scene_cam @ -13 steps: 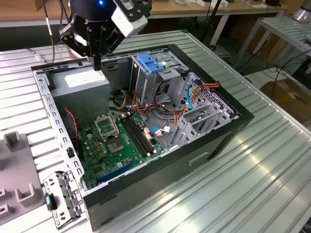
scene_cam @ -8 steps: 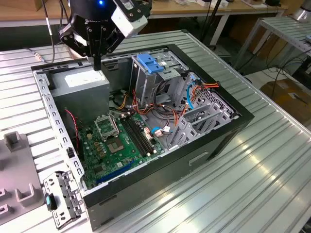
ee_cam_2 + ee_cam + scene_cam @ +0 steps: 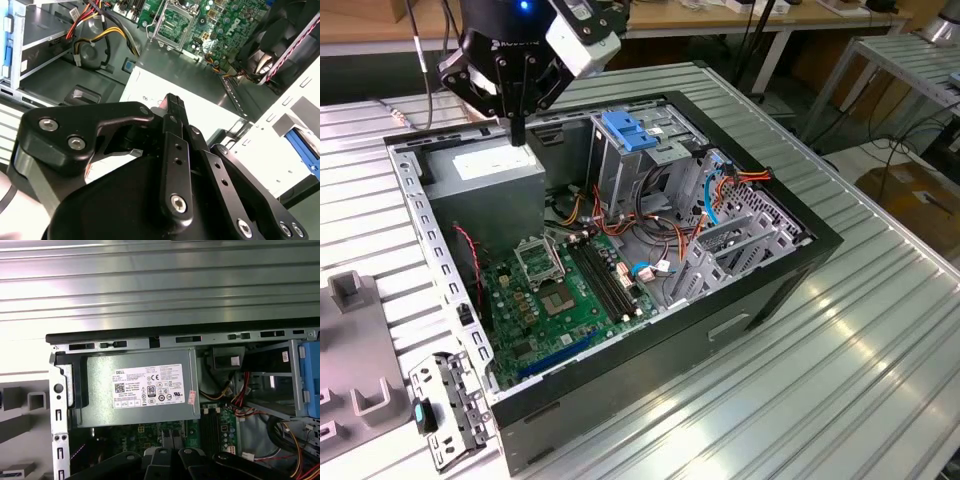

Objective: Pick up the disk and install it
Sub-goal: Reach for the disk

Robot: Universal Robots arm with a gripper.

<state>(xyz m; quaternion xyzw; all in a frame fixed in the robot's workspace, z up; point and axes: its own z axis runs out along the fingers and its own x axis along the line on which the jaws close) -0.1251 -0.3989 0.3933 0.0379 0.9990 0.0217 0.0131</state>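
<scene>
My black gripper (image 3: 518,135) hangs over the grey power supply (image 3: 485,165) at the back corner of the open computer case (image 3: 750,300), towards the exterior view's left. Its fingers (image 3: 172,100) are pressed together with nothing between them. In the second wrist view, a flat piece with bright blue rails, seemingly the disk (image 3: 301,145), lies in a pale grey holder (image 3: 280,150) outside the case wall. The gripper is well apart from it.
A blue latch (image 3: 625,130) tops a tall grey metal cage (image 3: 615,180) in the middle of the case. The green motherboard (image 3: 560,290), cables (image 3: 665,215) and card brackets (image 3: 740,235) fill the floor. A loose metal bracket (image 3: 445,405) lies on the ribbed table (image 3: 840,380).
</scene>
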